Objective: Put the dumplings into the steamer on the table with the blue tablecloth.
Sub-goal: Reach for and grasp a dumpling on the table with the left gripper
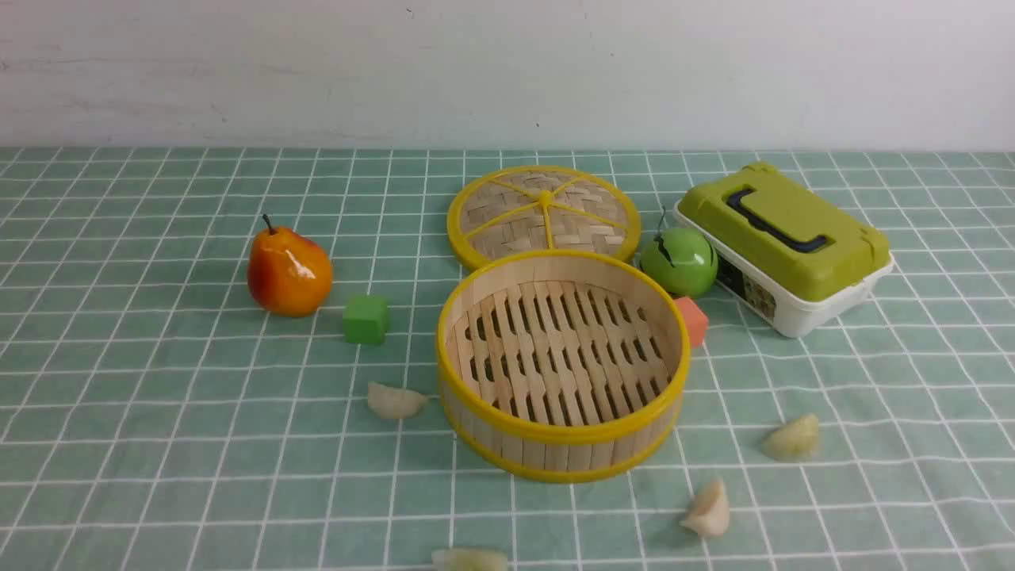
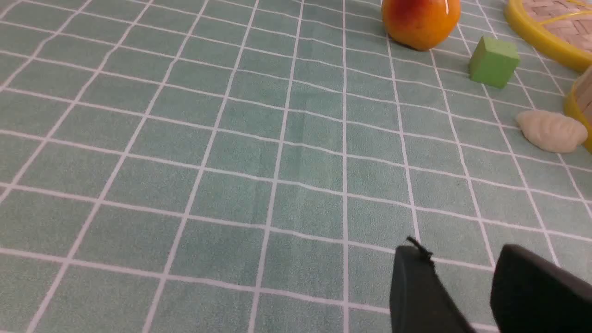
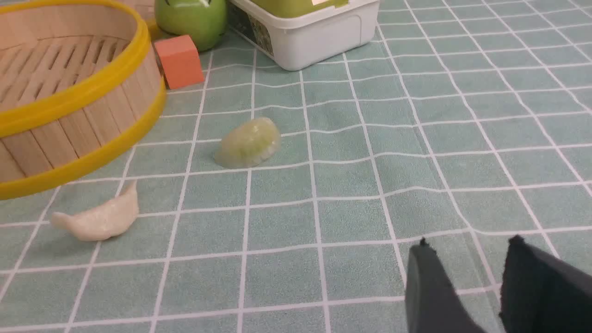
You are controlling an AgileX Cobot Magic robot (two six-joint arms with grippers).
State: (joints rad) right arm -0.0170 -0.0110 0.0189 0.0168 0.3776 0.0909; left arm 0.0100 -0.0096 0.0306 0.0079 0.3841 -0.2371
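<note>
Taking the steamer [image 1: 561, 432] as clock centre on the cloth [image 1: 143, 412], front view. Left gripper [image 2: 462, 249], seen only in its wrist view: fingers apart, clamping nothing, over bare cloth. Pear [image 1: 289, 272] at 10 o'clock, well apart. Green cube [image 1: 365, 319] between 9 and 10. All four dumplings lie on the cloth outside the steamer. Dumpling [image 1: 394, 401] at 9, just beside the wall. Dumpling [image 1: 469, 560] at 7, cut by the frame edge. Lid [image 1: 543, 214] flat at 12, just behind the rim. Apple [image 1: 679, 262] between 1 and 2. Orange cube [image 1: 692, 319] at 2, just beside the wall. Dumpling [image 1: 708, 510] between 4 and 5. Box [image 1: 785, 246] at 2, beyond the apple. Dumpling [image 1: 792, 438] between 3 and 4. Right gripper [image 3: 469, 244], wrist view only: fingers apart, clamping nothing.
</note>
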